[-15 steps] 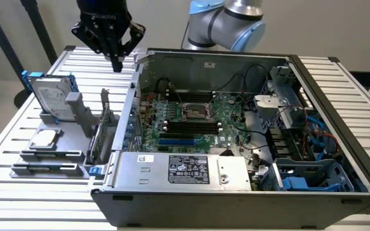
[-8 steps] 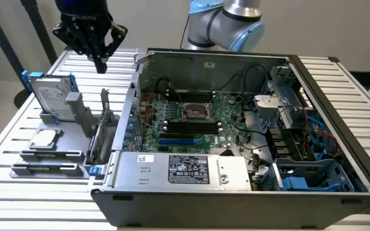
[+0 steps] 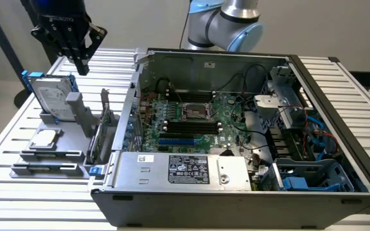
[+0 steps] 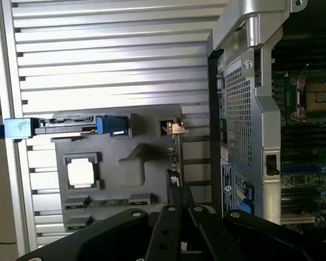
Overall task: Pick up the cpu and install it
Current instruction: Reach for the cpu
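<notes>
Closest to the lens in the wrist view is the claw point(image 4: 178, 198) itself. Its black links run together to one point, so it is clenched, and nothing sits between the tips. In the exterior view the claw point(image 3: 82, 66) hangs high with the tips pointing straight down, and the wrist above it stands about vertical. A joint of the arm point(image 3: 227, 19) (silver, with a pale blue cap) shows behind the computer case point(image 3: 140, 207), well to the exterior view's right of the claw.

Below the claw a grey holder point(image 3: 50, 169) rests on the slatted table point(image 3: 5, 144). The hard drive point(image 3: 53, 98) stands on its edge in this holder, with blue rails. It is lower than the tips, a little to the exterior view's left of them, and apart from them. The cpu point(image 3: 44, 138) lies flat in a square pocket of the same holder, well below the claw and untouched. In the wrist view the cpu point(image 4: 80, 173) shows its pale top.

The socket point(image 3: 196, 111) sits on the board inside the open case, far from the claw toward the exterior view's right.
</notes>
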Controlling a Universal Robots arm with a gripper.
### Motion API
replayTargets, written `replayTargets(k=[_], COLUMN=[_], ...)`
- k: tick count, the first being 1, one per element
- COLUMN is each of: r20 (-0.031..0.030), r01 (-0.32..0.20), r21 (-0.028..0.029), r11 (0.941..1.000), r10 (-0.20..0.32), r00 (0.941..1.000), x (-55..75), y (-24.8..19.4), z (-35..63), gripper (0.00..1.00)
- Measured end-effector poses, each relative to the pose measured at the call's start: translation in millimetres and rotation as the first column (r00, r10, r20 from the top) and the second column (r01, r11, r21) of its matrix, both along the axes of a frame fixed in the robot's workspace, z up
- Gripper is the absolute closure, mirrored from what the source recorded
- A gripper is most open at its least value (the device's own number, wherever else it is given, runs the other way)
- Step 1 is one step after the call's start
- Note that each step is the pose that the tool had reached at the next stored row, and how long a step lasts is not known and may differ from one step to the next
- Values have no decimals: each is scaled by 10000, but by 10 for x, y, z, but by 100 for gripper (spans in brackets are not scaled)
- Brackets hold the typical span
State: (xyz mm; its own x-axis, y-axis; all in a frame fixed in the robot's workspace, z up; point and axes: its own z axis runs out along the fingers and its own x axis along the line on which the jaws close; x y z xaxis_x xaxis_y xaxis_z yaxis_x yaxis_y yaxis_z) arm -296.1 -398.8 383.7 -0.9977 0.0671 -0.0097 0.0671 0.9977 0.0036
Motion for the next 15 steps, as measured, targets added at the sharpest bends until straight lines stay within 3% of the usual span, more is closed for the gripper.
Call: replayTargets(k=[7, 15], r20=[-24, -80], r01=[1, 0], r21=[-162, -238], r11=[9999, 9997], r10=[-1, -2], r00=[10000, 10000], x=[-320, -683], y=[0, 0], z=[-29, -78], gripper=[89, 89])
